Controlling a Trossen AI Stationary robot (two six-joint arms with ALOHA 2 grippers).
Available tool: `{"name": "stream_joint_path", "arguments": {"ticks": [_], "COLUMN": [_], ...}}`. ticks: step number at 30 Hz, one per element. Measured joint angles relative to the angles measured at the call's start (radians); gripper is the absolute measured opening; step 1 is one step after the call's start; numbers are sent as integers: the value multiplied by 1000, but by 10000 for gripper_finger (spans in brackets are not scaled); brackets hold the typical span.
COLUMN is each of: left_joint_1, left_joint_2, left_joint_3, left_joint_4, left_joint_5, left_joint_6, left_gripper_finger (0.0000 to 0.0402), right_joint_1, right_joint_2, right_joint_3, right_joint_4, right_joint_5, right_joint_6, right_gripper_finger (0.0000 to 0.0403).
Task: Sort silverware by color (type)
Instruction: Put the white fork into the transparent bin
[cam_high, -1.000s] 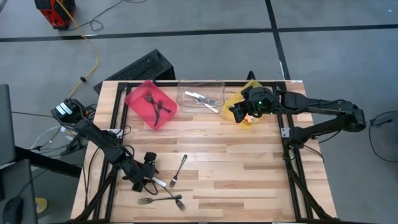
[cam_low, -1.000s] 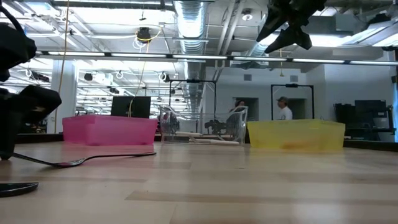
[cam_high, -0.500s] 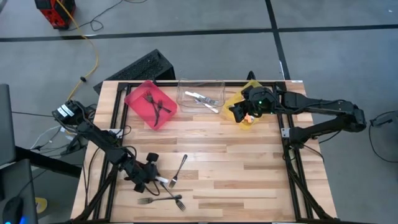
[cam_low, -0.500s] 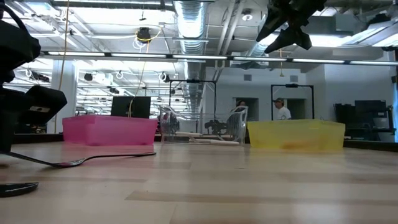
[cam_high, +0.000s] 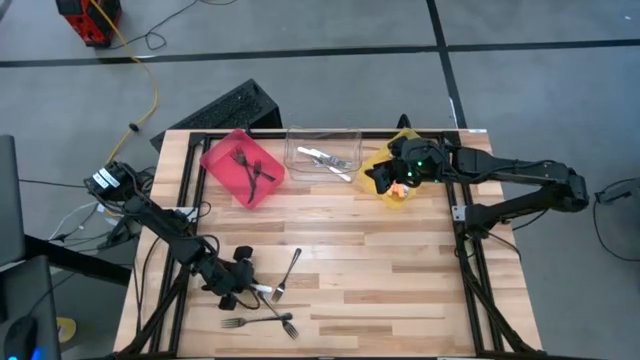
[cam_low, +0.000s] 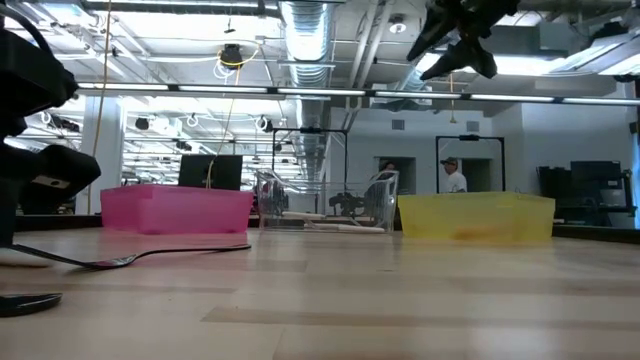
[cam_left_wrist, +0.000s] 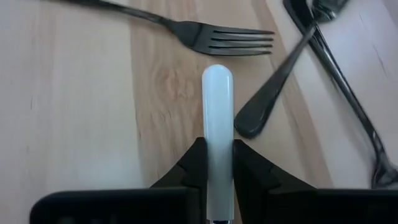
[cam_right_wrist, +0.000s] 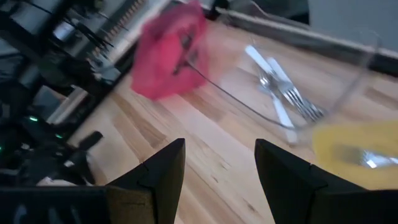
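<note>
My left gripper (cam_high: 243, 287) is down at the table's near left, shut on a white-handled piece of silverware (cam_left_wrist: 217, 118) whose head is hidden under the gripper. Dark forks lie flat on the wood around it: one (cam_high: 290, 266) just to its right, two more (cam_high: 262, 322) crossing near the front edge. My right gripper (cam_high: 383, 181) hangs open and holds nothing, high over the yellow bin (cam_high: 398, 192) at the back right. The red bin (cam_high: 243, 167) holds dark forks. The clear bin (cam_high: 325, 155) holds pale silverware. My left gripper pinches the white handle (cam_left_wrist: 217, 155) between its two fingers (cam_left_wrist: 194, 163), some way back from the rounded free end (cam_left_wrist: 217, 73). The fingers slant down from the table's left side and lie along the handle. The handle points away from them, low over the wood.
A dark fork's tines (cam_left_wrist: 239, 42) lie just past the white handle's free end, and a dark handle end (cam_left_wrist: 252, 121) lies beside it. The three bins stand in a row along the far edge. Bare wood stretches across the middle and right of the table (cam_high: 400, 270).
My left gripper has stayed at the same spot on the near left of the table and has shut its fingers on the white handle, rolling slightly as it did so. The forks around it have not moved.
</note>
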Motion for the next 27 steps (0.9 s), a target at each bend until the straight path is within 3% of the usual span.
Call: {"name": "stream_joint_path", "arguments": {"ticks": [11,18,27], "left_joint_1": [5,4,4], "left_joint_2": [5,7,6], "left_joint_3": [92,151,219], "left_joint_4": [-115,-221,-331], "left_joint_5": [-6,-29,-58], "left_joint_6": [-193,-378,-504], "left_gripper_finger": [30,30,30], "right_joint_1": [10,10,10], "right_joint_2": [0,0,0], "right_joint_3": [0,0,0], "right_joint_4": [189,196,196], "right_joint_5": [-8,-12,-12], "right_joint_6": [-120,-145,-186], "right_gripper_finger": [218,218,218]}}
